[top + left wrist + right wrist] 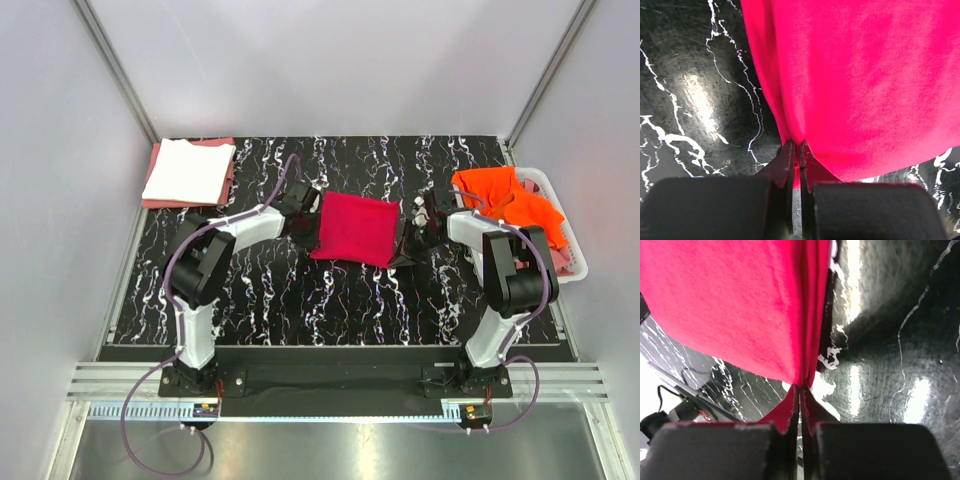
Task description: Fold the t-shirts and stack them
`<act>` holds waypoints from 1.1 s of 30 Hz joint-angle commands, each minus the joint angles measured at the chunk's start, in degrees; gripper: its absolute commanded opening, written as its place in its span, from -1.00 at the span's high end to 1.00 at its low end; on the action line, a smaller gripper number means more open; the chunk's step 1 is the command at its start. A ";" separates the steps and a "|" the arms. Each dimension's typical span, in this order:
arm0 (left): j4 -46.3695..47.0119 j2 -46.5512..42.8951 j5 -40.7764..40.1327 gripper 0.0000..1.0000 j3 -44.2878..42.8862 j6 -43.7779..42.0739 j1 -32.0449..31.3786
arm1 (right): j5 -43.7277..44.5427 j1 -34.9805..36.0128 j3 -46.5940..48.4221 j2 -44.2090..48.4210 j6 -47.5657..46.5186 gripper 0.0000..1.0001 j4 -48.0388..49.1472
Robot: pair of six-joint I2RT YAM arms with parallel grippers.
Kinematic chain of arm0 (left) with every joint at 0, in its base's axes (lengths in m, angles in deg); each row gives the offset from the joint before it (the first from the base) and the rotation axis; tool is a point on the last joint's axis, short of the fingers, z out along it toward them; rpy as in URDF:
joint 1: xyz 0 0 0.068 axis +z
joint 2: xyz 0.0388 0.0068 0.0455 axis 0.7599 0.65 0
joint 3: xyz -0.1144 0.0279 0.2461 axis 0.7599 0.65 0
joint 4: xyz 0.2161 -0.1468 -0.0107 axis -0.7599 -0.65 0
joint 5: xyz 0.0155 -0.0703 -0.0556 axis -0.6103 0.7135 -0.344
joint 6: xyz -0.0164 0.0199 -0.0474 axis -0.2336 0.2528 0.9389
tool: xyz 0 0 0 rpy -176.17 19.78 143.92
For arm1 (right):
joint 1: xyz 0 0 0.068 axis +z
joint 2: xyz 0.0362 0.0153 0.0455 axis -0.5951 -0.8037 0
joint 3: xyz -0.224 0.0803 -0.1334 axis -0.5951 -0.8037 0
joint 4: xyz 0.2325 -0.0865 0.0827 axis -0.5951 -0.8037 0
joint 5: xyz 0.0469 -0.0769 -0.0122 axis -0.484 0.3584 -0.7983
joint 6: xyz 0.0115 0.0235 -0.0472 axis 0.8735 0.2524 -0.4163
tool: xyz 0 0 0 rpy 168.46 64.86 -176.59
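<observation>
A folded crimson-red t-shirt [355,228] hangs stretched between my two grippers over the middle of the black marbled table [260,290]. My left gripper [307,228] is shut on its left edge, the cloth [860,85] pinched between the tips [796,146]. On the opposite edge my right gripper [410,238] is also shut, red cloth [740,310] rising from its closed tips [800,389]. A folded white t-shirt [188,170] lies on a salmon-pink one [226,182] at the back left corner. Bright orange t-shirts [510,202] fill the basket at the right.
The white perforated basket [574,262] stands at the table's right edge, holding orange and pink cloth. Grey walls enclose the table at the back and both sides. Both arm bases sit at the near edge.
</observation>
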State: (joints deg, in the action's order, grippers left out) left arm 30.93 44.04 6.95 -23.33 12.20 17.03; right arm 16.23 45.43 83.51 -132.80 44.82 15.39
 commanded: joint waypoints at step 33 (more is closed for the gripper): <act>3.09 -20.26 -4.07 0.51 23.10 12.58 -3.17 | 3.41 1.11 -14.60 17.72 4.70 0.48 3.75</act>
State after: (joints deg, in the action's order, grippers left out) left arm 37.77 23.71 6.21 2.31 25.25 13.80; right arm 20.06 46.32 68.52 -117.20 49.45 19.21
